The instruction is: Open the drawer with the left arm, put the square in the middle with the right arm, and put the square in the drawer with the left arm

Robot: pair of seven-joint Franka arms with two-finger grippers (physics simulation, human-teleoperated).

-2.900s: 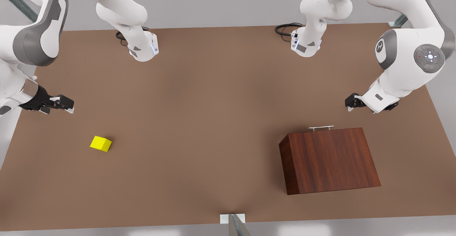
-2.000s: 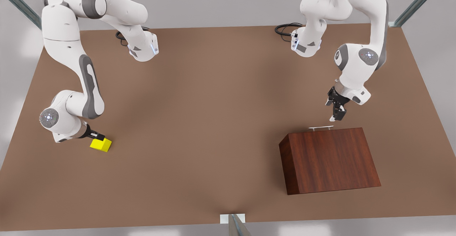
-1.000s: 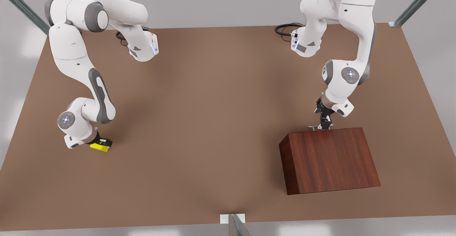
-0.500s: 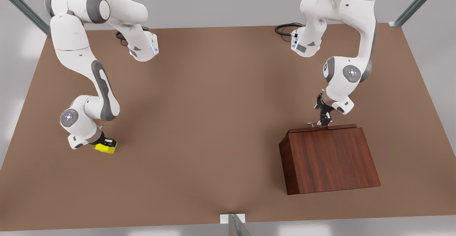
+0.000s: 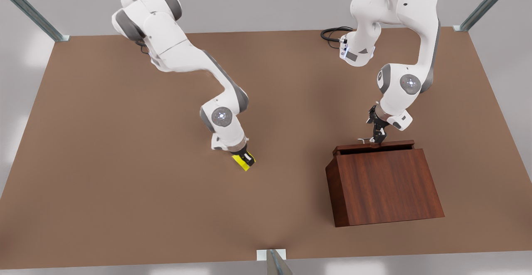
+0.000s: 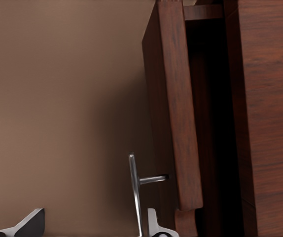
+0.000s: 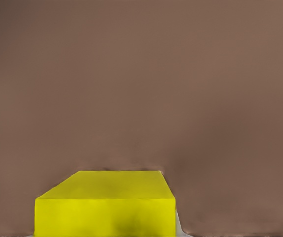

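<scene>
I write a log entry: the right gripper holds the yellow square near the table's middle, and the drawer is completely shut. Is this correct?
Not quite: the drawer is pulled partly open, as the front view shows, with the left gripper at its handle. The right gripper does hold the yellow square.

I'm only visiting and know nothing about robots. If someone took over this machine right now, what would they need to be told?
Left gripper: at the drawer's silver handle, fingers either side of the bar; whether they clamp it is unclear.
Right gripper: shut on the yellow square, over the middle of the table.
Drawer: partly pulled out of the wooden box.
Done: square picked up and carried to the centre; drawer started.
Left: finish opening the drawer, release the square in the middle, then the left arm puts it in the drawer.
</scene>
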